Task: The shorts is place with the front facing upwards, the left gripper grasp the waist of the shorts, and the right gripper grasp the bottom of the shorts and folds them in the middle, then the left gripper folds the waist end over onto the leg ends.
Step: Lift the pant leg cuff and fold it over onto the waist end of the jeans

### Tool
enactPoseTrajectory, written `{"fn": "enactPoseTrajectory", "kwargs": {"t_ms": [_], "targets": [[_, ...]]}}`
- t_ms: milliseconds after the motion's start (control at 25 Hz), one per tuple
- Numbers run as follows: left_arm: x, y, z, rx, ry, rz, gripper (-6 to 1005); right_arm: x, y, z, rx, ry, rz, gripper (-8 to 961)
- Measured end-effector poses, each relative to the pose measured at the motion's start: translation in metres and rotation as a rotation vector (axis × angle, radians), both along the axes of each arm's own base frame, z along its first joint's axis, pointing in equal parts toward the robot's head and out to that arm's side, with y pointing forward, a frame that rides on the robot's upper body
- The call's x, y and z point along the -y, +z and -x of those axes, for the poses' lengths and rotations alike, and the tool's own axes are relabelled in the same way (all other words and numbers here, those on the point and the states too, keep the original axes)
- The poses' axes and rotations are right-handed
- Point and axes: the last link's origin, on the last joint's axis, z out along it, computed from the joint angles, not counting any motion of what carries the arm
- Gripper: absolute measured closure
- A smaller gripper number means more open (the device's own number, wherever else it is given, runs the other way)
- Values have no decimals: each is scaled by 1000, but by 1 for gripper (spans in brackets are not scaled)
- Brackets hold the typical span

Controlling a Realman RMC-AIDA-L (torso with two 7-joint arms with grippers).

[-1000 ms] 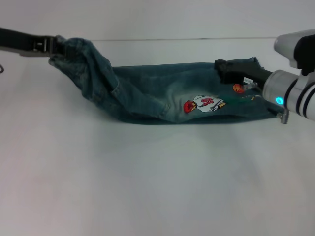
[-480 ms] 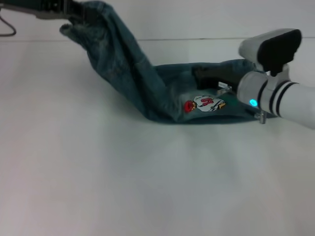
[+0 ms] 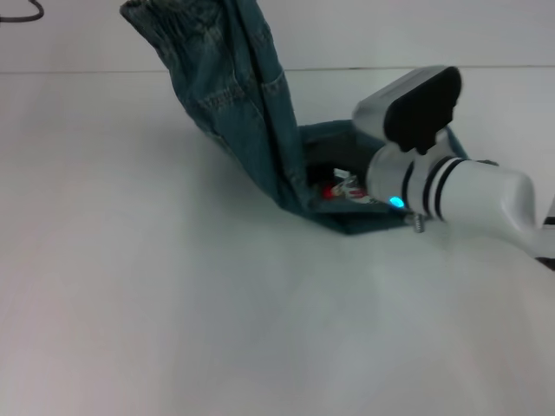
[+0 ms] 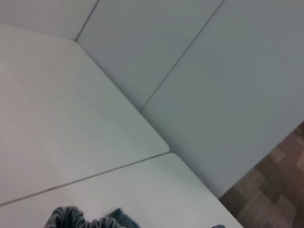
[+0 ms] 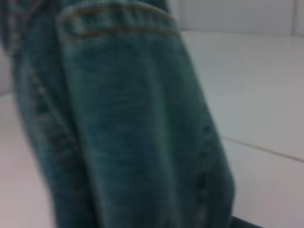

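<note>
Shorts position: I see the shorts (image 3: 251, 104) hoisted by the waist end, which hangs high at the far left of the head view; the cloth slopes down to the table (image 3: 173, 303), where the leg portion lies flat just in front of my right arm.
Waist: the gathered waistband (image 4: 71, 217) shows at the edge of the left wrist view, so I judge it is held from above.
Left gripper: not in the head view, and its fingers are absent from its own wrist view; it is clenched.
Right gripper: its white, black-banded wrist (image 3: 416, 186) lies low over the leg ends (image 3: 364, 221), by the cartoon print (image 3: 340, 191). The claw is hidden behind the wrist and cloth; I cannot tell its state.
Right wrist view: filled by hanging denim with a stitched pocket seam (image 5: 118, 28), close to the camera.
Handling, my judgement: soft, limp denim with some weight; it drapes and creases rather than holding shape, is not fragile, and does not look slippery.
Hold points, my judgement: the bunched elastic waist gives a thick, secure pinch; the flat stitched hems are thinner and need a squarer bite.
Risk, my judgement: the leg ends may drag if not pinned while the waist comes over.
</note>
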Motion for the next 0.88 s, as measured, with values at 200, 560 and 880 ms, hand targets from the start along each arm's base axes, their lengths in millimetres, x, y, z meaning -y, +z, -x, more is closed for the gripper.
{"fn": "enactPoseTrajectory", "kwargs": {"t_ms": [200, 560, 880], "targets": [[1, -1, -5, 10, -12, 14, 945, 16, -21, 19, -12, 48, 72, 946], [3, -5, -9, 11, -26, 41, 945, 35, -46, 54, -59, 108, 164, 946], [5, -10, -5, 10, -13, 50, 945, 41, -55, 66, -30, 141, 197, 947]]}}
